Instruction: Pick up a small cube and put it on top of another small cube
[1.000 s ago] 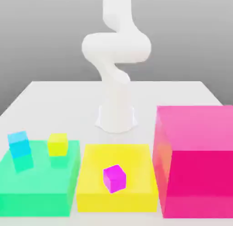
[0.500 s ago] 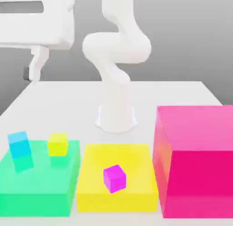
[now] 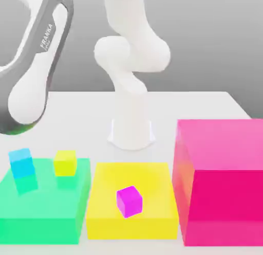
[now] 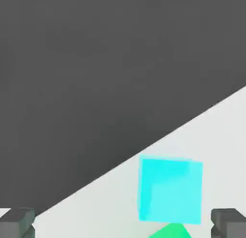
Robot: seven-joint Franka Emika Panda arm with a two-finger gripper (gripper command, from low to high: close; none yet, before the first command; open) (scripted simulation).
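With my gripper (image 4: 123,222) spread wide and empty, I see the cyan cube (image 4: 170,190) lying ahead between its fingertips, off-centre toward one, perched on the green block's (image 3: 46,202) corner.

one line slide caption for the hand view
Open claw hovers with the cyan cube between its fingertips, above the white table.

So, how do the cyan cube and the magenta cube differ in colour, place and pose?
The cyan cube is light blue; the magenta cube is purple-pink. The cyan cube sits on the green block at the exterior view's left; the magenta cube sits on the yellow block in the middle. The magenta cube is turned more, with a corner toward the camera. Both are small, similar in size and free of any grip.
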